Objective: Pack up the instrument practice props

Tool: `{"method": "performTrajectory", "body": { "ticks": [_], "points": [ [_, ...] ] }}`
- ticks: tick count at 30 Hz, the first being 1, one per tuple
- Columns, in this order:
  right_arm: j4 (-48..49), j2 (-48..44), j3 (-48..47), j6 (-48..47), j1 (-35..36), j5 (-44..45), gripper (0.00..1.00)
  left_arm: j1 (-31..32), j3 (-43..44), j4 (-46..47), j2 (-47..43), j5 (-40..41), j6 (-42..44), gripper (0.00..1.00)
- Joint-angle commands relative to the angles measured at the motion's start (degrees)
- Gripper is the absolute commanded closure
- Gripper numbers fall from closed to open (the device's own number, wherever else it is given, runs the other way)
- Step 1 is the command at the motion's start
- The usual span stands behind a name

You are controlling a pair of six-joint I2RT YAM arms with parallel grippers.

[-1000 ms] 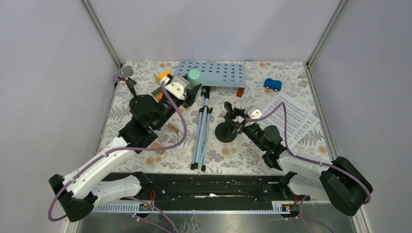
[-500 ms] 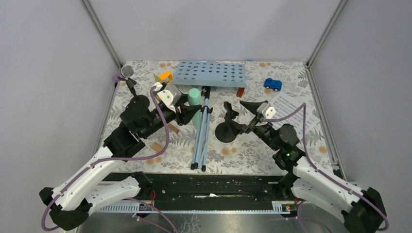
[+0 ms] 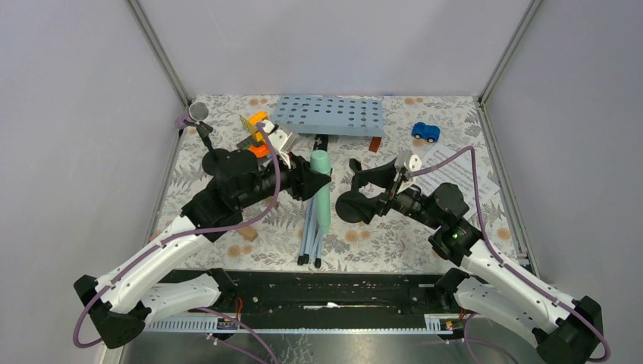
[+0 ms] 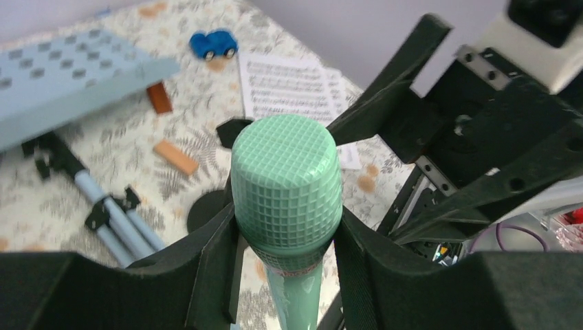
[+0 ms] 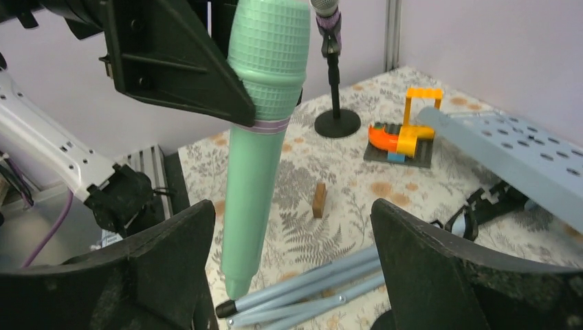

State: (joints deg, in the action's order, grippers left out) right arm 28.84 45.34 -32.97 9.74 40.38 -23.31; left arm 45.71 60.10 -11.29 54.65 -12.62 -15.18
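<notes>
My left gripper [image 3: 313,182] is shut on the head of the mint-green microphone [image 3: 322,199] and holds it above the table, handle hanging down [image 5: 256,179]. In the left wrist view the ribbed head [image 4: 286,180] sits between both pads. My right gripper [image 3: 369,188] is open and empty, facing the mic; its tail hangs between my jaws [image 5: 302,275], near the left finger. A black mic holder [image 3: 349,208] stands just beside my right gripper. The purple microphone [image 3: 199,112] stands in the other holder [image 5: 337,124]. The pale blue music rack [image 3: 330,115] lies flat, with its tripod legs [image 3: 311,239]. Sheet music [image 3: 459,182] lies at the right.
A blue toy car [image 3: 425,132] sits at the back right. An orange toy on a dark plate [image 3: 259,142] is behind my left gripper. Brown blocks lie at the left [image 3: 246,233] and by the rack [image 3: 375,144]. Grey walls close in the floral table.
My left gripper has carried the green mic from the back toward the middle and tipped it handle-down. My right gripper has lifted and turned to face it, jaws wide.
</notes>
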Motion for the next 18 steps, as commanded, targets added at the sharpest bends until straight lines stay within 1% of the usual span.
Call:
{"method": "performTrajectory", "body": {
  "ticks": [1,6,7,10,11,14,18],
  "points": [
    [-3.99,-2.32,-0.1,-3.85,0.22,4.82,0.09,-0.01,-0.8,-1.97,-0.73,8.36,-8.95,1.0],
    [-10.81,-2.02,-2.38,-9.48,0.22,9.5,0.09,-0.01,-4.82,-1.72,-0.12,9.37,-13.66,1.0],
    [-12.45,-1.43,-3.13,-11.11,0.29,11.81,0.09,-0.01,-5.34,-1.72,0.2,9.59,-14.4,1.0],
    [-17.75,1.44,-6.39,-11.27,0.22,22.19,0.1,-0.01,-6.81,-0.82,0.55,9.08,-15.83,1.0],
    [-19.77,2.71,-7.75,-11.23,0.22,25.47,0.1,-0.01,-7.25,-0.5,0.46,9.03,-16.06,1.0],
    [-25.96,7.91,-13.81,-11.23,0.22,30.12,0.1,-0.01,-7.87,-0.46,0.3,8.97,-16.1,1.0],
    [-33.98,16.25,-22.53,-11.99,0.22,31.15,0.09,-0.01,-8.04,-0.77,0.05,9.04,-15.54,1.0]
  ]
}}
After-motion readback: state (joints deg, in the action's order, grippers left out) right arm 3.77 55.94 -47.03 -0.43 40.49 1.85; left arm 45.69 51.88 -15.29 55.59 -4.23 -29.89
